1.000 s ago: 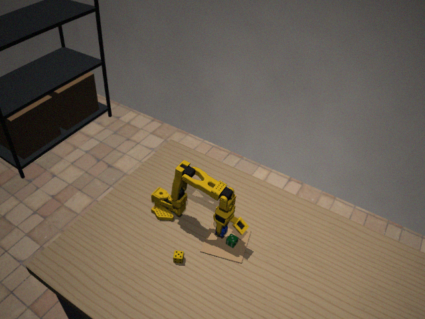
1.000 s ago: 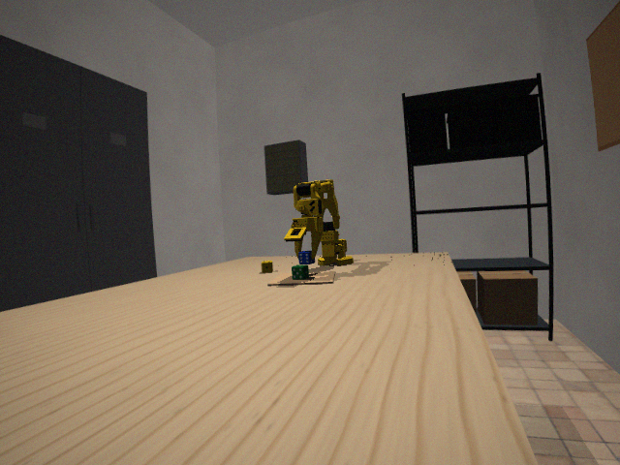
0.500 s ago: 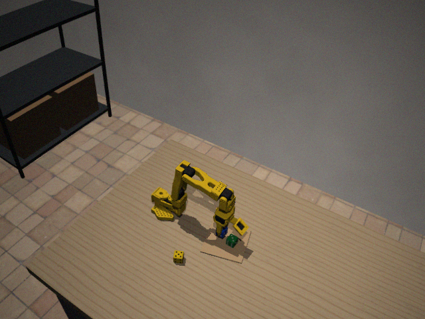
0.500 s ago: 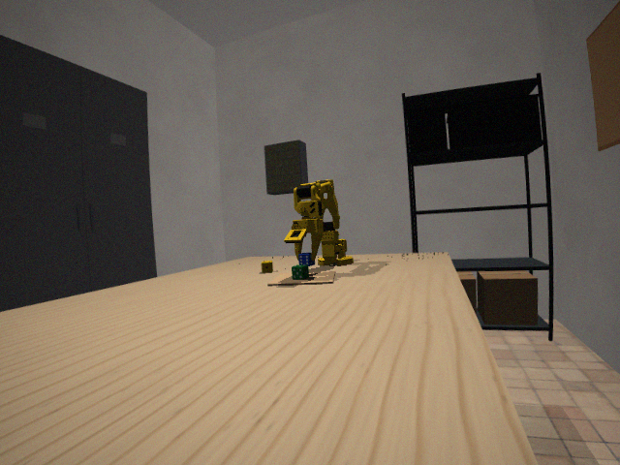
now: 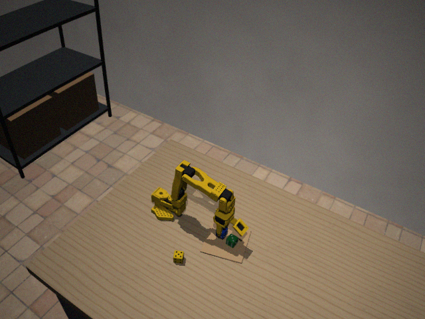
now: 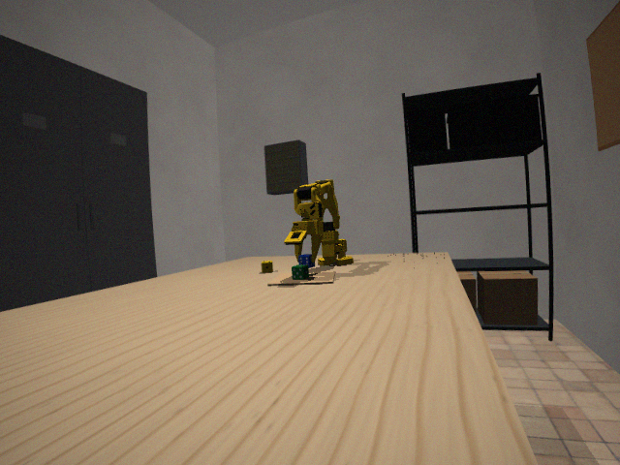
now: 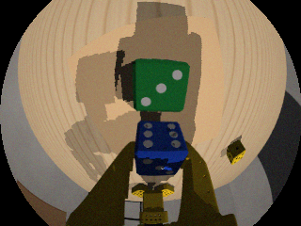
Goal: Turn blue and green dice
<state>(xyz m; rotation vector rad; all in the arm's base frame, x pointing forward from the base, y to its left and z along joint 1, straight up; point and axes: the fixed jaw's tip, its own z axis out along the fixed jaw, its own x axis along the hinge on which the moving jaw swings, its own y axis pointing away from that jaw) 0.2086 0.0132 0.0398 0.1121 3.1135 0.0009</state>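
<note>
At frame centre, the gripper (image 7: 157, 179) clamped the blue die (image 7: 160, 147), just below the green die (image 7: 161, 86) showing three.

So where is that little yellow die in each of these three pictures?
Top view: the yellow die sits on the bare table, left of the mat, below the arm.
Exterior view: small, far back, left of the green die.
Wrist view: tiny, at the right edge, right of the blue die held in the gripper.
Shared landmark: the green die on the mat.
</note>
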